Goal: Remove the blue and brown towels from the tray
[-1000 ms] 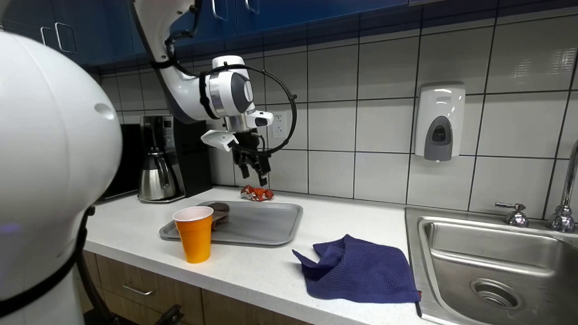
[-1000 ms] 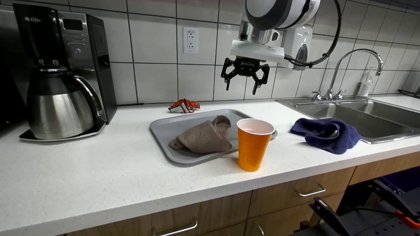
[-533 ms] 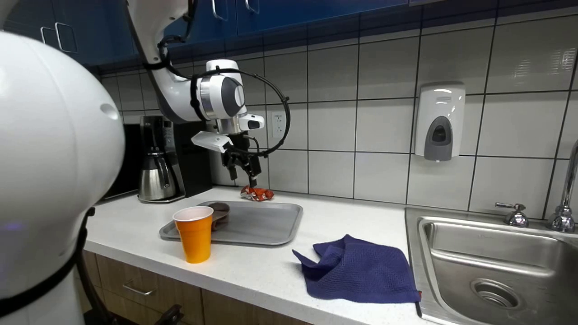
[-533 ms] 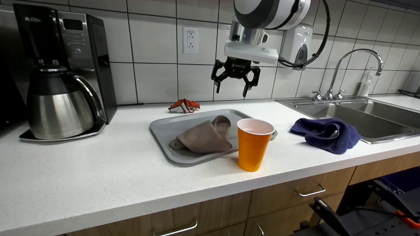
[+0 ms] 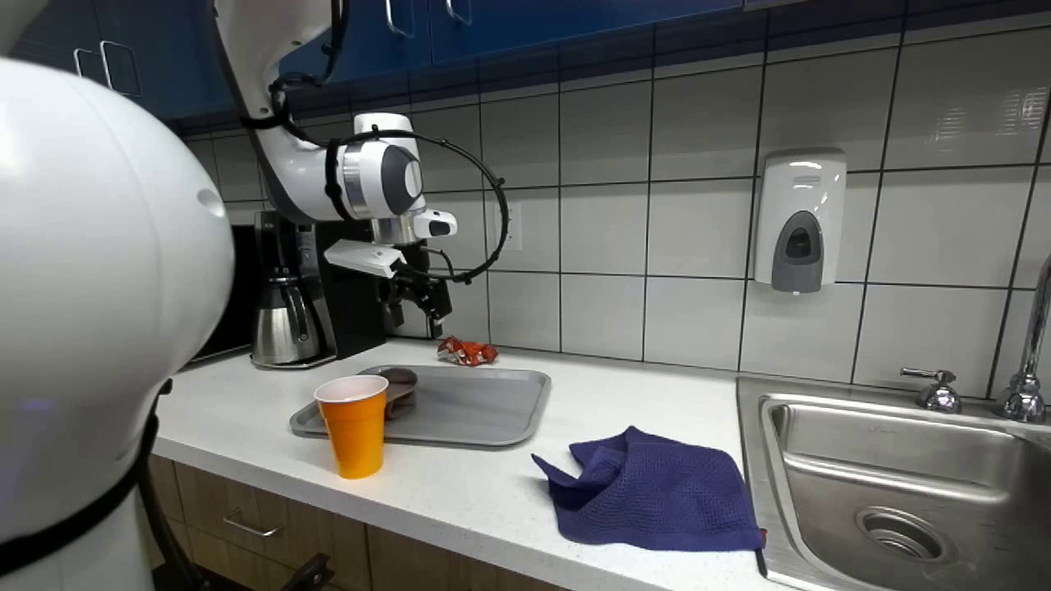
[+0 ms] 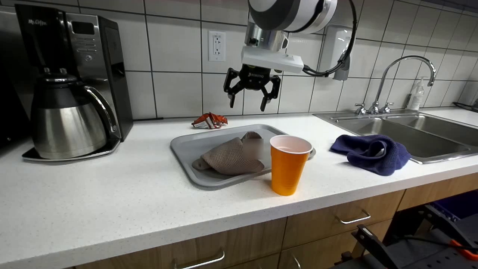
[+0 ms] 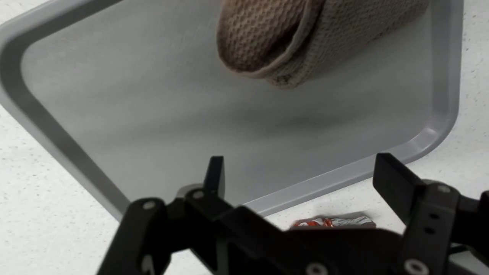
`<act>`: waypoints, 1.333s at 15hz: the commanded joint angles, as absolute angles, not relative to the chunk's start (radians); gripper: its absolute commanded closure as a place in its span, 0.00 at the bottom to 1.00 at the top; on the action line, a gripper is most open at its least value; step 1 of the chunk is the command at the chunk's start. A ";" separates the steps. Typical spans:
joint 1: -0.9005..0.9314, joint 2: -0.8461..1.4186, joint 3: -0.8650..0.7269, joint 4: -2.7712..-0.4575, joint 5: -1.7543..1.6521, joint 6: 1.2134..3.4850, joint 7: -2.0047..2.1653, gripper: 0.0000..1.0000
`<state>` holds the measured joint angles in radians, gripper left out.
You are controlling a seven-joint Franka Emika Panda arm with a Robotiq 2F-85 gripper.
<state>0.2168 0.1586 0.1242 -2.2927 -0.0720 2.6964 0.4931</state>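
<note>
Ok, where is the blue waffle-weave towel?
Right of centre in both exterior views, the blue waffle-weave towel lies on the white countertop between the gray tray and the stainless-steel sink. The wrist view doesn't show it.

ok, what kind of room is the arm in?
Likely a kitchen, perhaps an office break room: there's a metal sink, a coffee maker and a wall-mounted soap dispenser.

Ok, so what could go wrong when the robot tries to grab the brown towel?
It might tug the brown towel sideways and knock over the orange cup, which stands beside the tray, near the front edge of the counter. Or the open fingers could pinch only the towel's raised fold, and it may slip loose.
</note>
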 commanded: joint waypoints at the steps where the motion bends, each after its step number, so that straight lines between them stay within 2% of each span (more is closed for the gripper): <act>1: 0.236 0.182 0.142 -2.249 -0.047 2.647 0.448 0.00; 20: 0.272 0.310 0.141 -2.182 -0.055 2.571 0.391 0.00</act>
